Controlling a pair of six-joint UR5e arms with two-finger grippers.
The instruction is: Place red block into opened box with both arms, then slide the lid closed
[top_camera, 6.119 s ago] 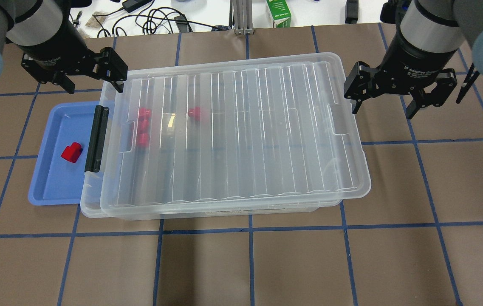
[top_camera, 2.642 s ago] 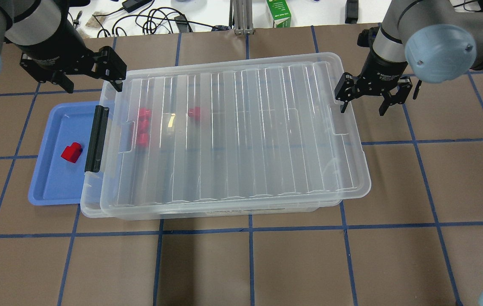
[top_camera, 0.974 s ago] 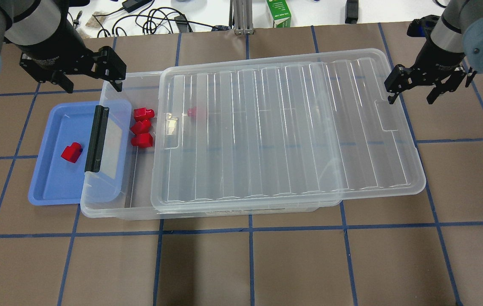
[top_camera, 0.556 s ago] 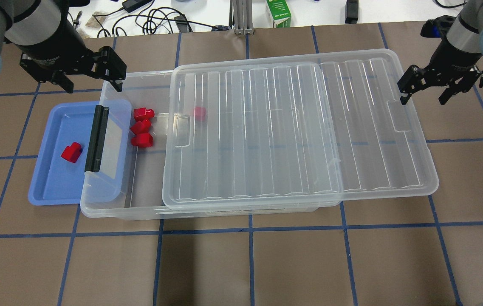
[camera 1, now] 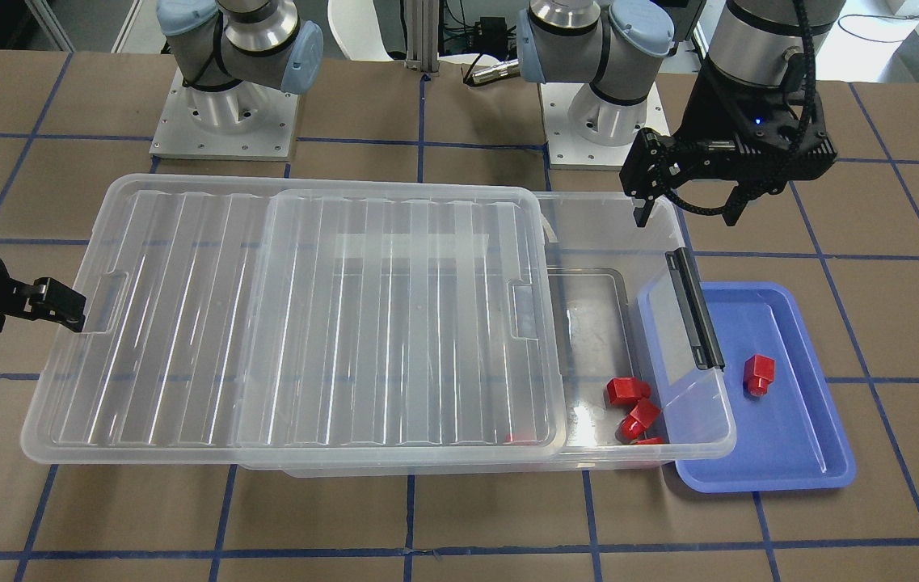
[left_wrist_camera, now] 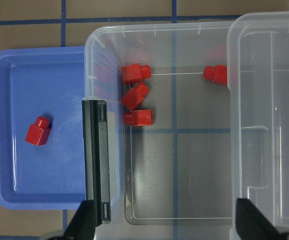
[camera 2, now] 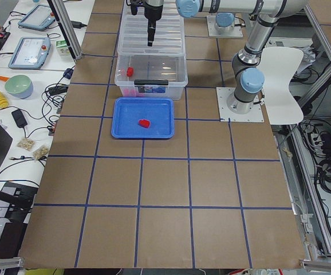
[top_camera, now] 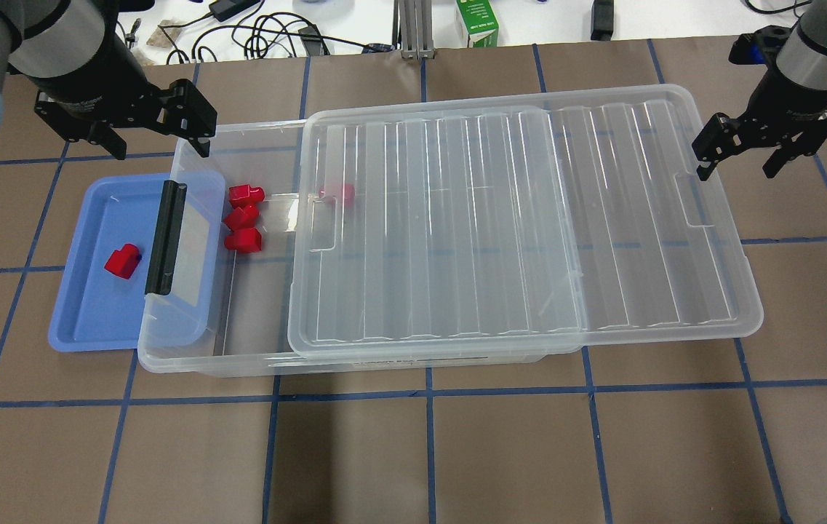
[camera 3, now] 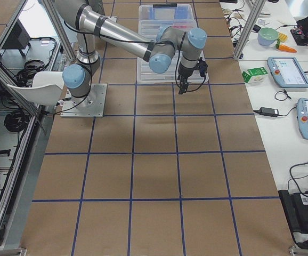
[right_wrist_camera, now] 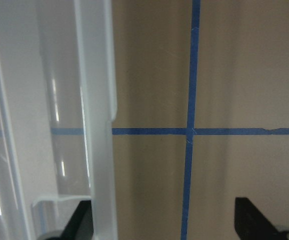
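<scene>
The lid (top_camera: 529,225) sits offset right, baring the left end of the box (top_camera: 224,364); the red block (top_camera: 122,260) lies in the blue tray (top_camera: 86,313), far left. The left gripper (top_camera: 160,148) and right gripper (top_camera: 735,173) both gape empty, so placing and closing remain.

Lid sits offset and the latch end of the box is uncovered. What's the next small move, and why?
Probably draw the lid a little further right with the right hand: the red block lies alone in the tray, the left hand is open and empty, and the lid leaves the box uncovered only at its latch end.
</scene>
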